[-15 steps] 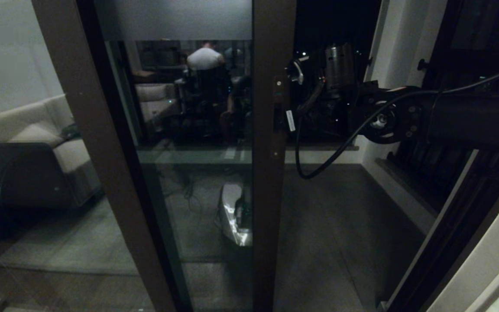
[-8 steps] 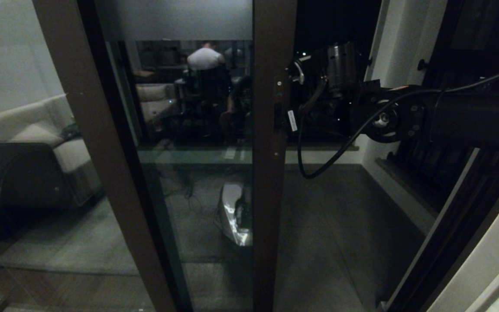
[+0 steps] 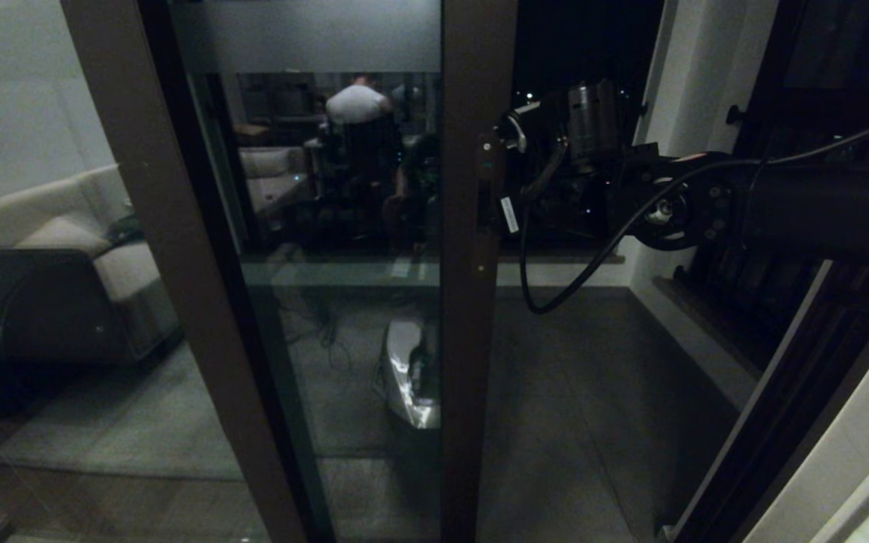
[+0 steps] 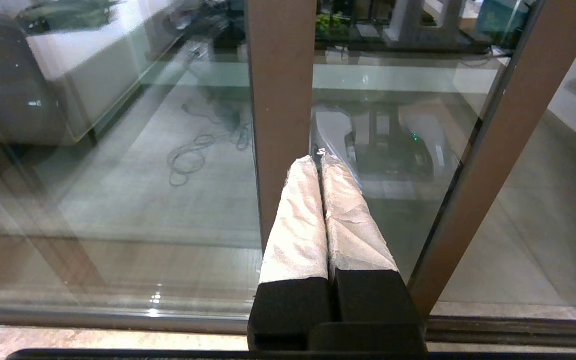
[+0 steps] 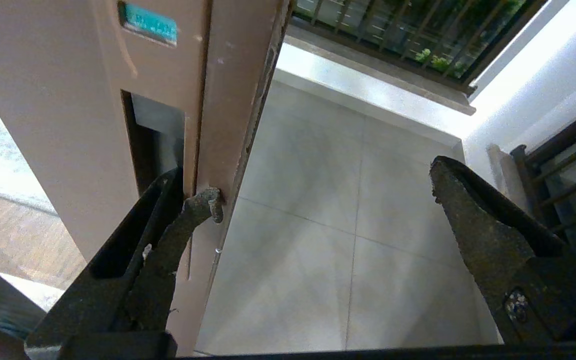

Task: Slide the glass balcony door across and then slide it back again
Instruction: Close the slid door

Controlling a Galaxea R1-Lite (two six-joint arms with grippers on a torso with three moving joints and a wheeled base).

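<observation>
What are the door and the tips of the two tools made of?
The door: clear glass in a brown frame, probably painted metal with scuffs. The right tool has dark, rough, worn fingers, perhaps rubber-coated. The left tool is wrapped in whitish crinkled tape or cloth.

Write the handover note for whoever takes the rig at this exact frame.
Right gripper: open, one finger hooked at the recessed handle in the door stile, the other out over the balcony floor.
Left gripper: shut, holding nothing, low in front of the glass.
Door: partly open, with a gap to its right.
Done: handle engaged.
Left: which slide this is cannot be told; finish the travel and let go.
</observation>
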